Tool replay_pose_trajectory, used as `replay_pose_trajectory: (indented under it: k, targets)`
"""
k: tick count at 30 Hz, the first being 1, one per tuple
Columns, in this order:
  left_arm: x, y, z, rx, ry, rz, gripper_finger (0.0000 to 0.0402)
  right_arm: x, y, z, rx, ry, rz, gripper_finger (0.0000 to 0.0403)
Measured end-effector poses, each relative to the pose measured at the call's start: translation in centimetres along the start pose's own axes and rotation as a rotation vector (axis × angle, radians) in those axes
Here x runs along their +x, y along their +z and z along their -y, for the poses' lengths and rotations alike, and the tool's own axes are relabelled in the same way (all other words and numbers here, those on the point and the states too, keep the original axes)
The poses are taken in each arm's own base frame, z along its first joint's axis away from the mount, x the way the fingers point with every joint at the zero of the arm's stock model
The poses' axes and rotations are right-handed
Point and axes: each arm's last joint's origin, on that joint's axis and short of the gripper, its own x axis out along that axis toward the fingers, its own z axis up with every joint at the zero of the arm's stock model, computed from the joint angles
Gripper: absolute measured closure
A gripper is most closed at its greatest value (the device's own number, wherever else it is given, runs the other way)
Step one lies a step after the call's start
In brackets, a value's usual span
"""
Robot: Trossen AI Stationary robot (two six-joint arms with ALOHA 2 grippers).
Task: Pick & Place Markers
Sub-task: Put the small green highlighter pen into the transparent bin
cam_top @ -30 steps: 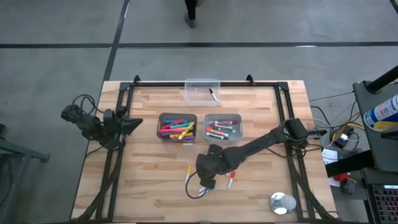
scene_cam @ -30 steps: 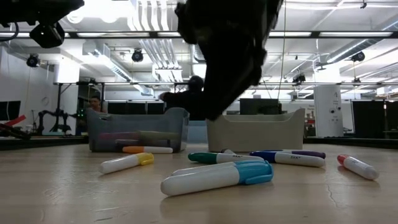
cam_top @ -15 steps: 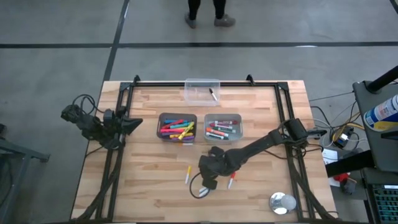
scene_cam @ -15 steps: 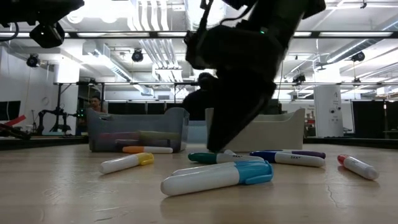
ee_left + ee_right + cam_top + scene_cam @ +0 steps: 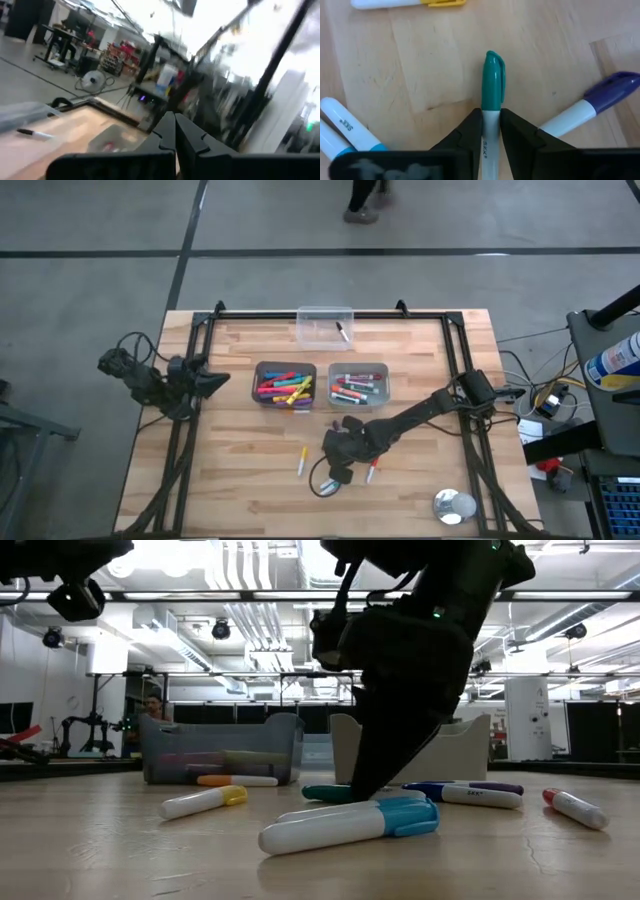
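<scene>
table (image 5: 240, 470): wood, carrying two bins and loose markers
left gripper (image 5: 175, 131): clenched, at the left edge
right gripper (image 5: 491, 131): near the front edge, fingers (image 5: 516, 135) part open around green marker
green marker (image 5: 492, 95): barrel between the fingers, cap beyond the tips, lying on the table
writing: small print on barrel, unreadable

Two bins mid-table, side by side: left bin (image 5: 285, 384) and right bin (image 5: 359, 384), both with markers inside. Third bin (image 5: 324, 326) at far edge, one pen (image 5: 343, 332) in it. Loose markers on the table (image 5: 230, 480) nearer than the bins: one (image 5: 302, 461) left of the right gripper (image 5: 337, 473), one (image 5: 372, 471) right of it. Tape roll (image 5: 454, 506) in near-right corner. Left gripper (image 5: 215, 379) moving at left edge.
</scene>
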Motion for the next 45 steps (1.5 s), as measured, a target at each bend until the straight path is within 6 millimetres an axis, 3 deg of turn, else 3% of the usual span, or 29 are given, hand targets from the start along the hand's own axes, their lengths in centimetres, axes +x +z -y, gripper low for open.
replay_pose_trajectory:
  k: [4,14,38,45]
  targets:
    - [0.0,-2.2,-0.7,0.193,0.037,-0.146,0.0401,0.1,0.1,-0.1,0.003,0.009,0.013,0.0350]
    - [-0.8,-6.8,-2.6,0.348,0.112,-0.420,0.0401,0.2,0.3,-0.2,0.004,0.018,0.027,0.0353]
    - [-0.8,-6.9,-2.6,0.271,0.117,-0.441,0.0401,0.3,0.6,0.2,0.009,0.019,0.030,0.0355]
    - [-0.9,-7.3,-2.0,0.237,-0.082,-0.544,0.0401,0.3,0.6,0.3,0.003,0.015,0.032,0.0355]
